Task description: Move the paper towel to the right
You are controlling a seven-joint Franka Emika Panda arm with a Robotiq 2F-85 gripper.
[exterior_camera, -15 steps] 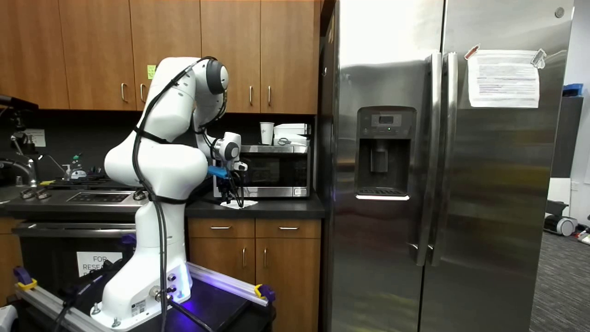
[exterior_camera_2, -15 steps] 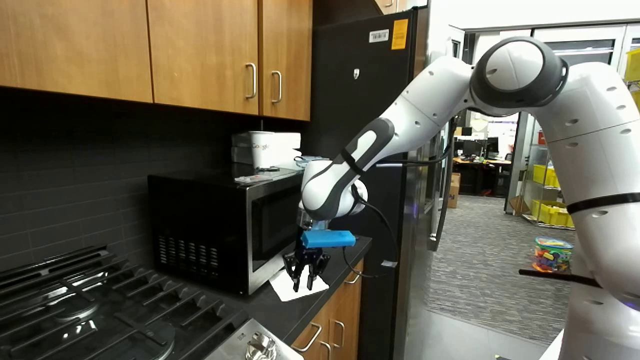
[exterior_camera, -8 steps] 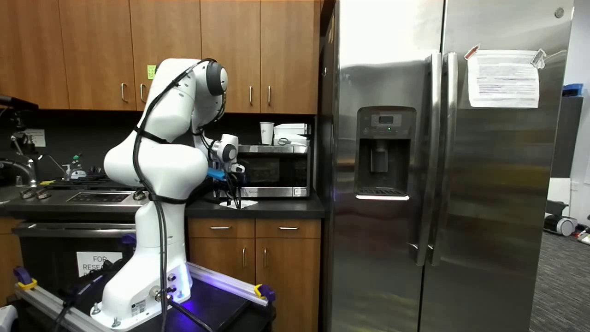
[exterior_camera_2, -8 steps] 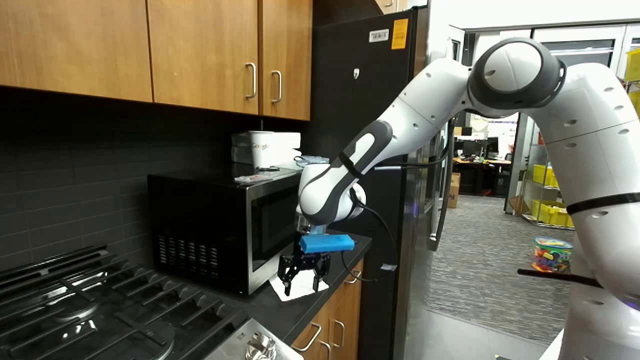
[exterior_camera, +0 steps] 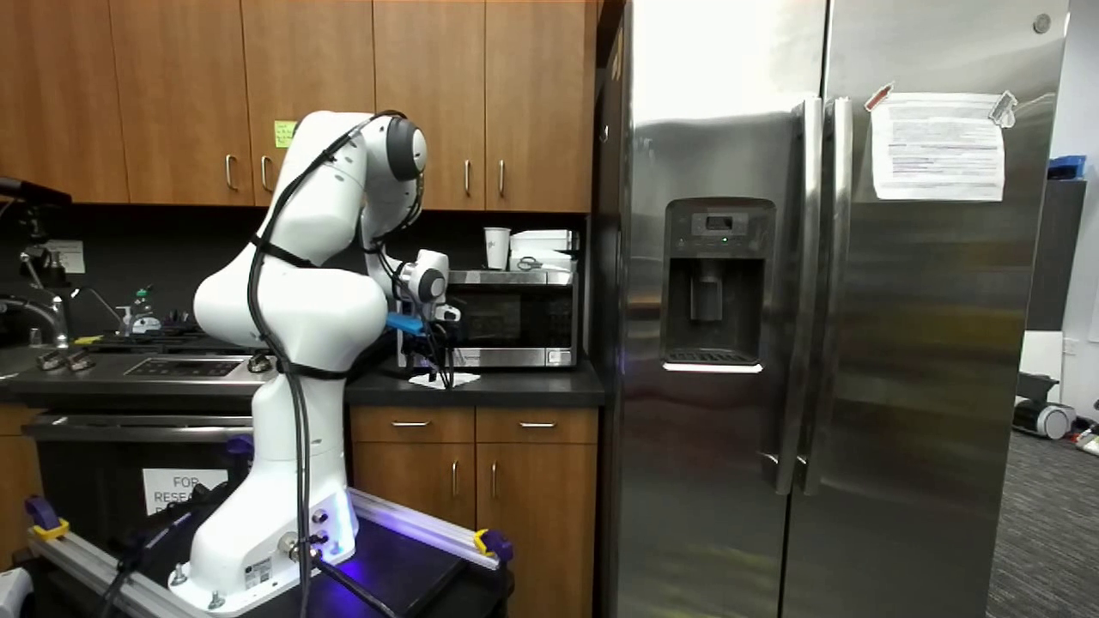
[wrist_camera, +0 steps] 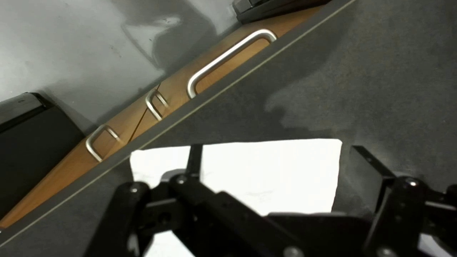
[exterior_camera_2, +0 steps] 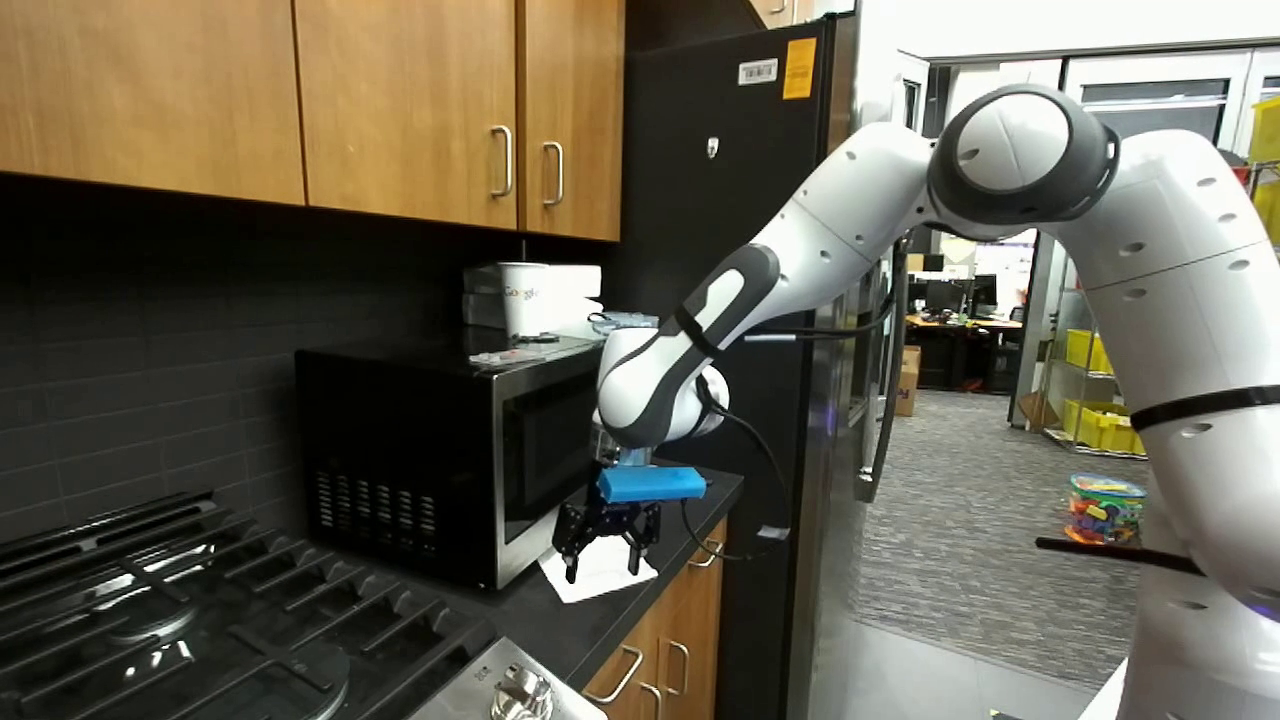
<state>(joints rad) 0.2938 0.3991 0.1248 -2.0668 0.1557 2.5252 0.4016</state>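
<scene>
1. Hovers with the end effector above the towel and with its fingers wide apart.
2. Has the towel flat on the worktop, below the end effector and partly hidden by it in the wrist view.
3. In both exterior views, shows the microwave near the end effector.

The paper towel is a plain white sheet with nearly straight edges and softly rounded corners, lying flat on the table just in front of the microwave; whether it touches the microwave cannot be told. It is turned at an angle to the microwave's front, one corner pointing away, and in an exterior view the paper towel lies before the left-hand part of the microwave. In the wrist view its surface looks smooth but for faint creasing, part of it hidden.
</scene>
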